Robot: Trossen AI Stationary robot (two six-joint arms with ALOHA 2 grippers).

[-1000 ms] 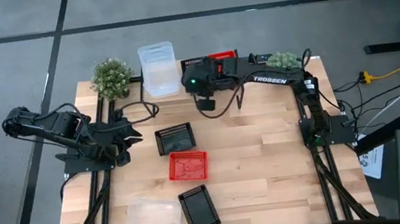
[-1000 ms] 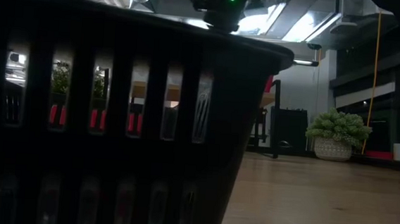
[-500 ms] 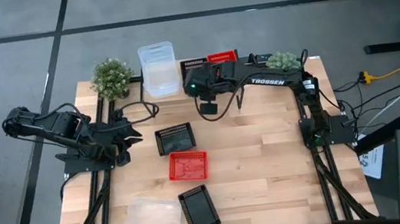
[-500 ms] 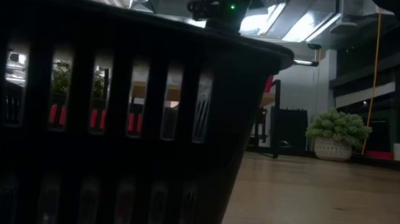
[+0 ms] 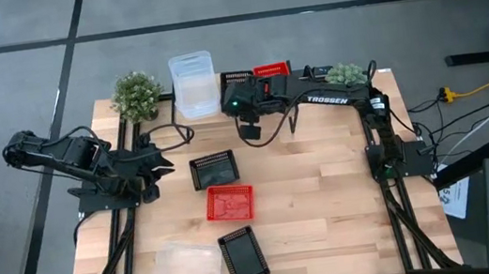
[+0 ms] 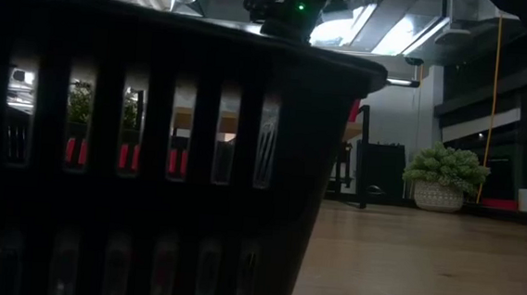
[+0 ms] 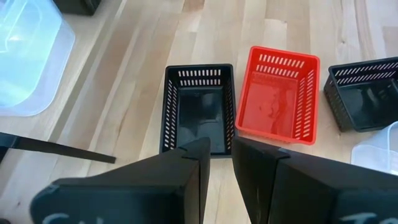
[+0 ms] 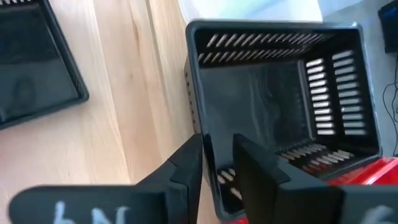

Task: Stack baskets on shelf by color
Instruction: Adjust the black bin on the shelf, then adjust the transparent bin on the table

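At the far edge of the wooden worktop [image 5: 328, 192], the right tool [image 8: 217, 163] grips the side wall of a black mesh basket [image 8: 292, 106], its two fingers [image 8: 186, 168] closed on either side of that wall, one inside and one outside. From overhead the held basket sits over the shelf [image 5: 293, 112] at the middle of the far edge, with a red basket [image 5: 272, 70] touching it on the side toward the right corner and a stack of clear baskets [image 5: 193, 85] just beside it toward the left.

The left tool [image 7: 215, 158] hangs over the left edge of the worktop, its fingers narrowly parted with a slim gap between them, holding nothing.

Four baskets lie loose on the worktop: a black one [image 5: 215, 170] near the centre, a red one [image 5: 230, 202] just beside it toward the near edge, a second black one [image 5: 243, 254] at the near edge, and a clear one [image 5: 186, 268] near the left corner of that edge. From table height, the wall of a black basket [image 6: 142, 158] fills most of the frame.

Two potted plants stand along the far edge, one [image 5: 136, 95] toward the left corner, the other [image 5: 346, 74] toward the right.
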